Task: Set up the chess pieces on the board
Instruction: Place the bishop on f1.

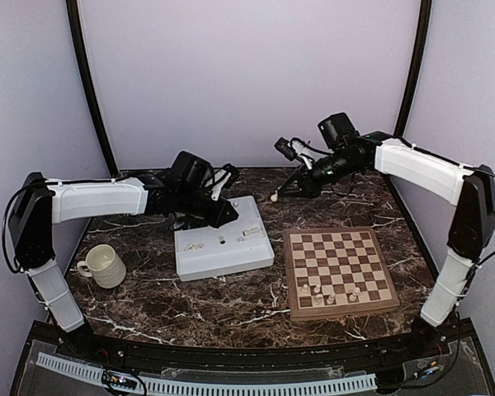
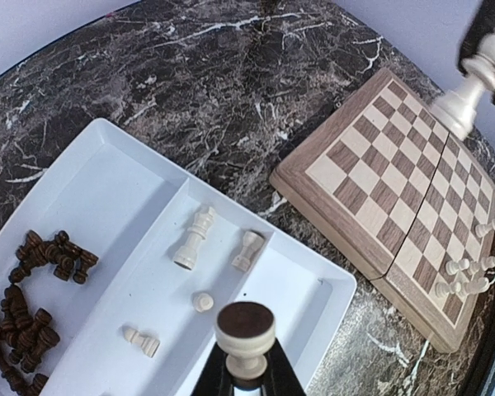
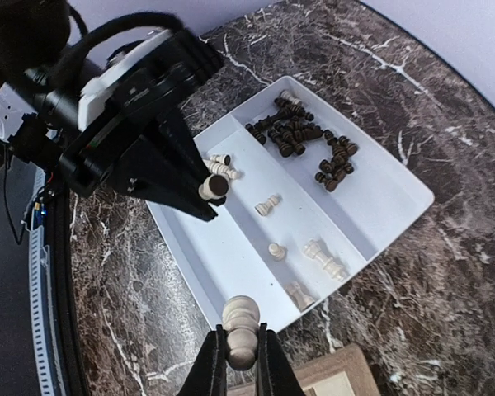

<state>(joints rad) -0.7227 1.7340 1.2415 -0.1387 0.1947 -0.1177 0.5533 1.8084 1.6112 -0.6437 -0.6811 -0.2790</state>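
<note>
Chess pieces (image 3: 241,318), cream, sit pinched in the left gripper (image 2: 246,369) and right gripper (image 3: 242,353).

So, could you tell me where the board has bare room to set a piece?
The board's far rows, toward the back wall, are bare. White pieces crowd its near left corner. The marble in front of the tray, between mug and board, is free.

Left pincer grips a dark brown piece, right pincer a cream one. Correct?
Not quite: the left pincer grips a cream piece; only its underside is dark, as the left wrist view shows. The right pincer does hold a cream one.
</note>
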